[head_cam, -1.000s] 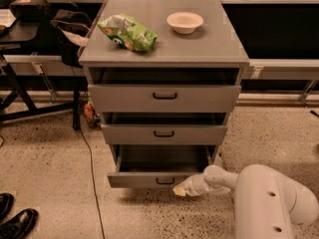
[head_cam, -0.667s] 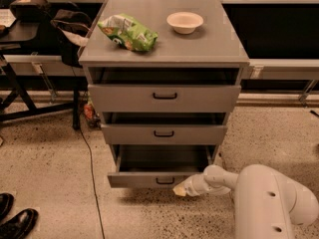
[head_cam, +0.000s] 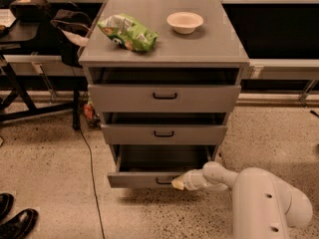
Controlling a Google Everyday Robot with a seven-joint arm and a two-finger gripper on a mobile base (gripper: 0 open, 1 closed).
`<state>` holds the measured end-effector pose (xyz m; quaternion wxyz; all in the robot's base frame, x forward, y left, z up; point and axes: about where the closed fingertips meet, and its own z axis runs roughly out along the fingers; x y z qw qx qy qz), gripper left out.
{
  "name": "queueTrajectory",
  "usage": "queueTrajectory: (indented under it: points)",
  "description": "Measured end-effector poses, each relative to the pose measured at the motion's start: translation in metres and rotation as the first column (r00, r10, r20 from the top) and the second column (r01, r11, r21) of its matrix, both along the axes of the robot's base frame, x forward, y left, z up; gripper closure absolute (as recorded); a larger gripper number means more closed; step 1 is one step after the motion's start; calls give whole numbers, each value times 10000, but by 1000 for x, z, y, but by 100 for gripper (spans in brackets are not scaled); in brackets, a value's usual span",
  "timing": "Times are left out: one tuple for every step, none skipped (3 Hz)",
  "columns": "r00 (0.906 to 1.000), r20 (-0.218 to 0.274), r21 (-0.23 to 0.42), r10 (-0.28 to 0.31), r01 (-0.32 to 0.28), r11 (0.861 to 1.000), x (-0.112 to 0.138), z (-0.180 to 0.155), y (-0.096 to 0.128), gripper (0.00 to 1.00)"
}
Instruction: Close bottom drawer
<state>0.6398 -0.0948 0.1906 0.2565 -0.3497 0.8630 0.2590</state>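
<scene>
The bottom drawer (head_cam: 134,179) of the grey cabinet (head_cam: 164,49) stands pulled out, its inside dark and seemingly empty. Its flat grey front carries a small dark bar handle (head_cam: 162,181). My gripper (head_cam: 178,183) is at the end of the white arm (head_cam: 259,203) that reaches in from the lower right. Its yellowish tip is against the drawer front, just right of the handle. The middle drawer (head_cam: 163,133) and the top drawer (head_cam: 164,97) are each open a little.
A green chip bag (head_cam: 128,32) and a white bowl (head_cam: 185,22) sit on the cabinet top. A black cable (head_cam: 89,168) runs over the speckled floor at the left. Black shoes (head_cam: 14,221) are at the lower left. A black table stand (head_cam: 20,91) is at the left.
</scene>
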Motion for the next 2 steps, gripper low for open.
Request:
queueTrajectory:
  points:
    - [9987, 446, 68, -234, 231, 9997, 26, 10, 4, 100]
    - [9949, 939, -75, -381, 390, 9992, 49, 23, 11, 100]
